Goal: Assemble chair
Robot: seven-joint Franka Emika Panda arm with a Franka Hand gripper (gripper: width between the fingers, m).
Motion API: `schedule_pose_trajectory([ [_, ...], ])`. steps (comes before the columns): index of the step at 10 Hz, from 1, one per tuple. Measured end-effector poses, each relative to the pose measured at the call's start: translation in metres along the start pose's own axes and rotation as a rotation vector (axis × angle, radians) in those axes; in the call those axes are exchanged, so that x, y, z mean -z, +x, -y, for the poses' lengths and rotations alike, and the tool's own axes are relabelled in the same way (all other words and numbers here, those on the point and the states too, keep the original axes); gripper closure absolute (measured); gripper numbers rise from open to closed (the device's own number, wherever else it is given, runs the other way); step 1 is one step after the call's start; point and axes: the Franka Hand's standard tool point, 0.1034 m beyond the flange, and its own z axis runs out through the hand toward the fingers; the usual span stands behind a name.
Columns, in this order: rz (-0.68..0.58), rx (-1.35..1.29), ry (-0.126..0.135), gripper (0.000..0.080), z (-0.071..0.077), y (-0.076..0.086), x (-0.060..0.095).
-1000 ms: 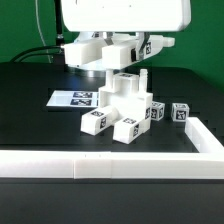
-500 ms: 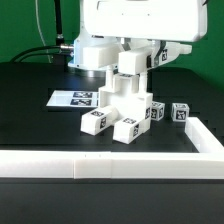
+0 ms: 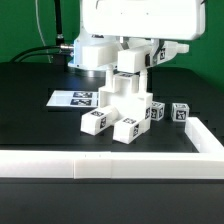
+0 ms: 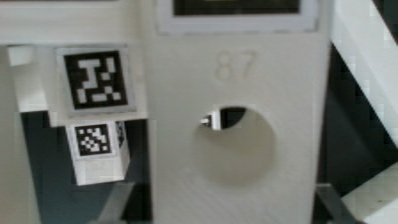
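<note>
Claw (image 3: 132,56) grips a white panel (image 4: 231,120), jaws partly closed on it; the half-built chair (image 3: 122,108) stands just under the claw. Fitting seems next: lower straight, keep aligned.

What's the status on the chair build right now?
Gripper shut on white panel, lying flat. Panel directly above the partial chair; seating unclear. Loose tagged cube off to the exterior view's right, not in the way.

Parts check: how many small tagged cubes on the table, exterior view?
2. One sits at the foot of the chair stack, on the exterior view's right. The second cube stands apart, farther to that view's right. More may hide behind.
</note>
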Motion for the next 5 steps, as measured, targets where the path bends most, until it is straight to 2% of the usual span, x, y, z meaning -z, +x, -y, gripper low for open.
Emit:
schedule_pose_trajectory([
  [3,0.004,0.002,-0.003,0.0515,-0.0011,-0.0003,-0.0020],
  [5,0.005,0.018,-0.006,0.0515,-0.0069,0.0035,-0.0037],
])
